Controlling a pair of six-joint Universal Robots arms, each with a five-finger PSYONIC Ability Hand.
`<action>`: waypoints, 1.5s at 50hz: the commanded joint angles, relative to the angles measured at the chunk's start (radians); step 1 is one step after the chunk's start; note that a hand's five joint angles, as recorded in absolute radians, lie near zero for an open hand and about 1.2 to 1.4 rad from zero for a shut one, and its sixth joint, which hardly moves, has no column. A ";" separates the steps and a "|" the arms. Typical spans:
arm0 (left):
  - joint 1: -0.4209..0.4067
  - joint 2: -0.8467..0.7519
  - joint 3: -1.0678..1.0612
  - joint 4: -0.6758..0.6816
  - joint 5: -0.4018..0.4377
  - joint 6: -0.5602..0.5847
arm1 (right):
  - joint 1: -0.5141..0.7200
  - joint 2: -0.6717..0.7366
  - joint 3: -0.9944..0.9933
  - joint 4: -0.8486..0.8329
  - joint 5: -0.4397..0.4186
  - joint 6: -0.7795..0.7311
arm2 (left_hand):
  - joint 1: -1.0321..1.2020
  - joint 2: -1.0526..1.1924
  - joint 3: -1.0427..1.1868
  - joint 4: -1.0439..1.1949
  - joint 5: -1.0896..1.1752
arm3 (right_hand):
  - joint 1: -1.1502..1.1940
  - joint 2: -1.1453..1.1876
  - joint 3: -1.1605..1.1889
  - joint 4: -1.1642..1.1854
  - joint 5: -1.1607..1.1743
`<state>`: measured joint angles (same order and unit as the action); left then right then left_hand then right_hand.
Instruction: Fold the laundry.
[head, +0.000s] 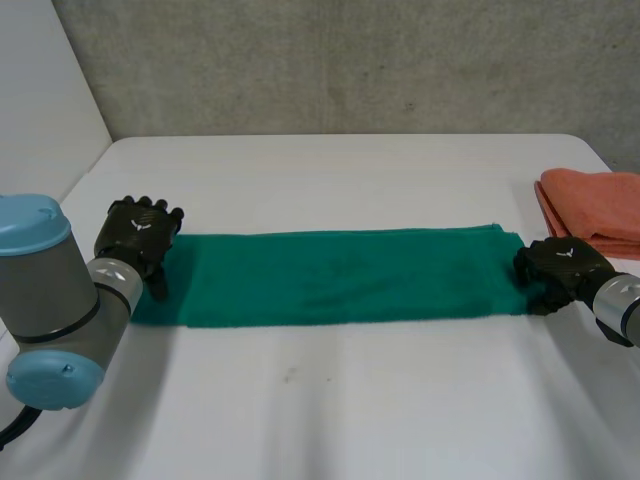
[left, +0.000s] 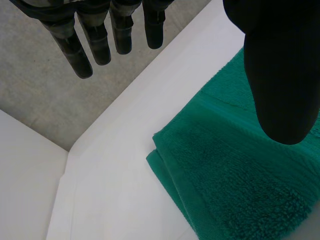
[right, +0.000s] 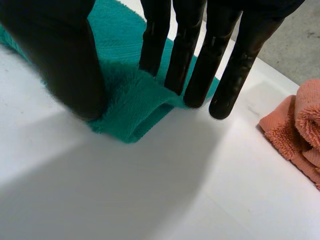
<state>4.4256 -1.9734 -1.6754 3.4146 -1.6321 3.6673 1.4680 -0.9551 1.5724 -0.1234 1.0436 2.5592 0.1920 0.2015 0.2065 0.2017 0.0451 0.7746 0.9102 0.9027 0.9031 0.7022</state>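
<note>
Across the middle of the surface (head: 330, 410) lies the green towel (head: 340, 277), folded into one long strip. Your right robot hand (head: 562, 268) pinches its right end between thumb and fingers, so the cloth humps up there. Your left robot hand (head: 140, 232) is at the left end, fingers straight and apart, holding nothing. It looks like the end-to-end fold is starting. Next, lift the pinched end over to the other end. Mind the orange towel (head: 595, 205) nearby.
</note>
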 joint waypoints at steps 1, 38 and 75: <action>-0.002 0.001 0.000 0.000 0.000 0.000 | -0.005 -0.008 -0.008 0.004 0.007 -0.019 | -0.017 -0.026 -0.031 -0.026 -0.044 | 0.622 0.486 0.494 0.493 0.520; 0.005 0.080 -0.021 -0.002 -0.006 -0.001 | 0.151 -0.292 -0.077 0.113 0.099 -0.163 | -0.017 -0.026 -0.031 -0.026 -0.044 | 0.622 0.486 0.494 0.493 0.520; -0.090 0.136 0.013 -0.002 0.026 -0.078 | 0.735 -0.060 -0.398 0.169 0.294 0.179 | -0.017 -0.027 -0.032 -0.027 -0.045 | -0.600 -0.736 -0.728 -0.729 -0.702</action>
<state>4.4224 -1.8314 -1.6904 3.4131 -1.6263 3.5985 2.3440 -0.8466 1.0026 0.0336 1.2432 2.5794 0.1920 0.2015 0.2065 0.2017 0.0451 0.1975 0.2143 0.2097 0.2292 0.0610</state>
